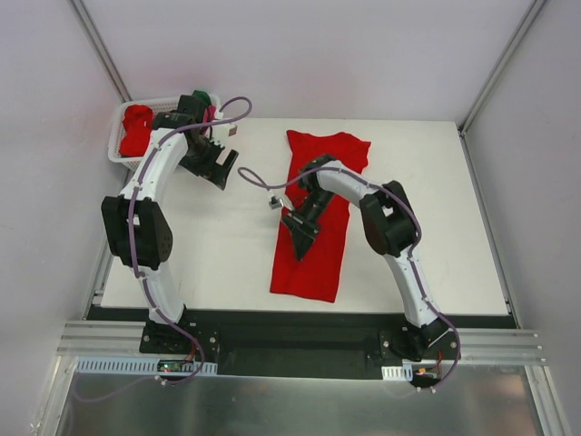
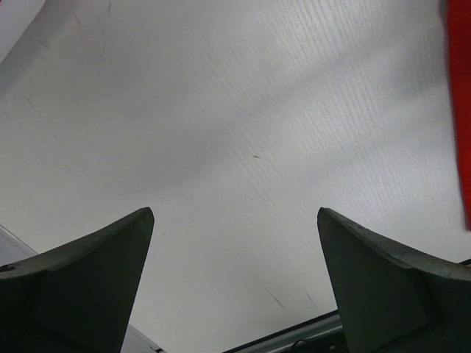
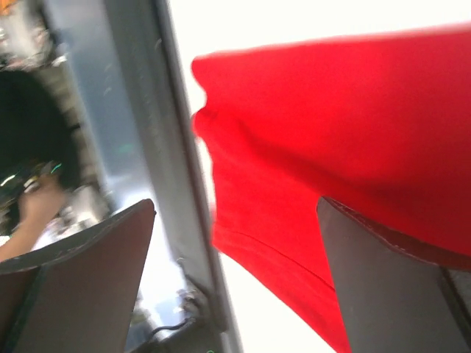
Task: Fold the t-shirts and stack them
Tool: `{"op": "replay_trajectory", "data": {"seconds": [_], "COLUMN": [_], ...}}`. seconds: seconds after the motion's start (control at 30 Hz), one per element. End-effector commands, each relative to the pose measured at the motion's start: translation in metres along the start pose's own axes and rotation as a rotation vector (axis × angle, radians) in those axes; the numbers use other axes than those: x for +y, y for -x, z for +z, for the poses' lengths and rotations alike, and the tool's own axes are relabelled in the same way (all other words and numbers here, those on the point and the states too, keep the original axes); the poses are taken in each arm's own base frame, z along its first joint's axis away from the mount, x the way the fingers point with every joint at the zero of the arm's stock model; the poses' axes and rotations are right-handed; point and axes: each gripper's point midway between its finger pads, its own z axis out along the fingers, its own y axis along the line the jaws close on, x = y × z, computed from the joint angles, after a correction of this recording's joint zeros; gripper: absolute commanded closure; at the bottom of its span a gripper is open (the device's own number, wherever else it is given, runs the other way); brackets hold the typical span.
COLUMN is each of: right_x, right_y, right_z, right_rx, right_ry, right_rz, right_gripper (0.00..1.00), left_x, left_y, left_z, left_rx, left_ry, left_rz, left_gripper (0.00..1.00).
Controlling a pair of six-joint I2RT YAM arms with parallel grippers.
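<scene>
A single t-shirt (image 1: 313,263) lies lengthwise on the worktop (image 1: 209,263), running from upper centre to lower centre of the frame. The basket (image 1: 116,150) sits at the worktop's upper-left corner, with bundled t-shirts (image 1: 136,127) inside it. The left pincer (image 1: 222,177) is just right of the basket. The right pincer (image 1: 301,243) is over the single t-shirt's middle.

We see bare worktop (image 1: 209,263) between the two arms and again to the right of the long red t-shirt (image 1: 320,268), wide enough for a hand to pass. The white basket (image 1: 115,153) blocks the far left corner, the left hand (image 1: 221,179) just beside it. The right hand (image 1: 300,247) hangs over the shirt's middle, jaws parted
</scene>
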Motion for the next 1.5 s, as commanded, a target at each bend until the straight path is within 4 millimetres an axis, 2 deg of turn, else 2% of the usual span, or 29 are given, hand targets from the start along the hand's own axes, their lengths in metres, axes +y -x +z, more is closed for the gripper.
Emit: {"op": "replay_trajectory", "data": {"seconds": [0.0,0.07,0.1,0.13,0.17,0.23,0.33,0.43,0.47,0.53,0.57,0.6,0.67,0.7,0.77,0.83,0.93,1.03,1.1,1.23,1.27,1.37,1.47], "right_x": [0.050,0.023,0.010,-0.011,-0.037,-0.079,-0.129,-0.154,-0.163,-0.179,-0.189,-0.197,-0.211,-0.216,-0.225,-0.226,-0.217,-0.204,-0.199,-0.187,-0.187,-0.185,-0.176], "right_y": [0.004,0.013,0.010,0.002,0.009,-0.010,-0.021,-0.028,-0.022,-0.025,-0.016,-0.019,-0.011,-0.011,-0.005,-0.002,0.008,0.007,0.003,-0.012,-0.017,-0.025,-0.033], "right_z": [-0.077,-0.100,-0.117,-0.130,-0.145,-0.176,-0.214,-0.232,-0.239,-0.248,-0.258,-0.268,-0.279,-0.285,-0.295,-0.301,-0.304,-0.304,-0.303,-0.280,-0.274,-0.244,-0.217], "right_rx": [-0.050,-0.103,-0.136,-0.112,-0.159,-0.141,-0.099,-0.104,-0.127,-0.115,-0.140,-0.118,-0.139,-0.138,-0.163,-0.172,-0.198,-0.190,-0.182,-0.172,-0.166,-0.170,-0.153], "right_ry": [-0.074,-0.216,-0.284,-0.400,-0.512,-0.681,-0.863,-0.933,-0.970,-1.052,-1.107,-1.177,-1.231,-1.262,-1.310,-1.334,-1.308,-1.292,-1.280,-1.198,-1.184,-1.079,-0.983], "right_rz": [0.066,0.084,0.093,0.107,0.116,0.173,0.236,0.270,0.243,0.232,0.195,0.196,0.162,0.164,0.161,0.157,0.122,0.113,0.123,0.182,0.199,0.250,0.278], "right_gripper": [0.04,0.04,0.04,0.04,0.04,0.04,0.04,0.04,0.04,0.04,0.04,0.04,0.04,0.04,0.04,0.04,0.04,0.04,0.04,0.04,0.04,0.04,0.04], "left_x": [-0.005,-0.013,-0.016,-0.025,-0.032,-0.049,-0.074,-0.110,-0.129,-0.150,-0.165,-0.175,-0.188,-0.199,-0.208,-0.218,-0.233,-0.249,-0.256,-0.269,-0.273,-0.279,-0.280], "left_y": [0.013,0.015,0.016,0.018,0.019,0.019,0.015,0.012,0.008,0.002,-0.003,-0.007,-0.013,-0.016,-0.022,-0.026,-0.037,-0.051,-0.053,-0.041,-0.031,-0.013,-0.005], "left_z": [-0.006,-0.005,-0.004,-0.002,-0.001,0.005,0.012,0.020,0.025,0.030,0.034,0.036,0.038,0.040,0.042,0.042,0.047,0.060,0.071,0.084,0.084,0.086,0.087], "left_rx": [-0.031,-0.029,-0.026,-0.024,-0.025,-0.012,0.011,0.032,0.051,0.076,0.095,0.107,0.127,0.137,0.152,0.159,0.191,0.237,0.247,0.232,0.207,0.175,0.153], "left_ry": [-0.014,-0.024,-0.028,-0.039,-0.055,-0.084,-0.132,-0.215,-0.249,-0.290,-0.313,-0.338,-0.361,-0.378,-0.395,-0.414,-0.448,-0.477,-0.481,-0.480,-0.475,-0.462,-0.444], "left_rz": [0.021,0.043,0.053,0.075,0.088,0.122,0.165,0.200,0.226,0.251,0.284,0.298,0.320,0.345,0.362,0.394,0.428,0.464,0.469,0.464,0.468,0.467,0.495], "left_gripper": [0.05,0.05,0.05,0.05,0.05,0.05,0.05,0.05,0.05,0.05,0.05,0.06,0.06,0.06,0.06,0.06,0.07,0.07,0.07,0.08,0.08,0.08,0.08]}}
